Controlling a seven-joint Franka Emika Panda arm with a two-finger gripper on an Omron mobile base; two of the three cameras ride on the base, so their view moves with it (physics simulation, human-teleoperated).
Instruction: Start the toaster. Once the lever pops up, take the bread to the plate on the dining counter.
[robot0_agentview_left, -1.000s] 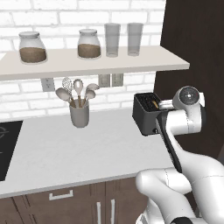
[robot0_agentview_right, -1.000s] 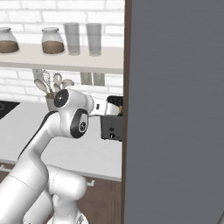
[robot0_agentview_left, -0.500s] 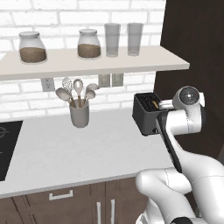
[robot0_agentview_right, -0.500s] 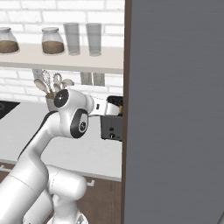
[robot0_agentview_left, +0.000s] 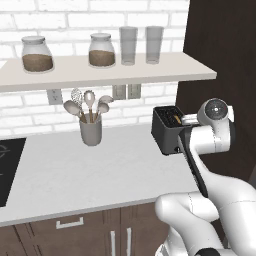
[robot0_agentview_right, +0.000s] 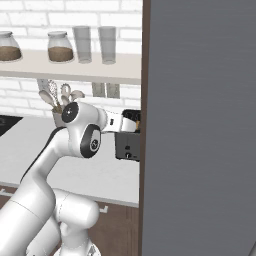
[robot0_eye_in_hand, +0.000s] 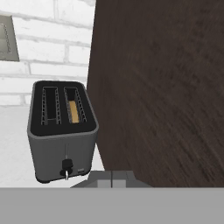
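I see the dark boxy toaster (robot0_eye_in_hand: 62, 131) with bread (robot0_eye_in_hand: 74, 111) sunk in its right slot, my gripper (robot0_eye_in_hand: 112, 178) pinched shut, empty.

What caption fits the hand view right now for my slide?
Shut gripper faces the toaster, lever low on its end face, bread sunk in one slot, beside a dark wood panel.

The toaster (robot0_agentview_left: 167, 129) stands on the white counter (robot0_agentview_left: 75, 180), at its right end, close to a dark wood panel (robot0_agentview_left: 225, 60). A tan strip of bread (robot0_agentview_left: 176, 118) shows in one slot (the one nearer to the arm). The white arm (robot0_agentview_left: 210, 135) reaches toward the toaster from the right. A grey crock (robot0_agentview_left: 91, 132) with utensils stands well apart to the left. The shelf (robot0_agentview_left: 100, 72) above carries two jars (robot0_agentview_left: 37, 53) and two glasses (robot0_agentview_left: 128, 45).
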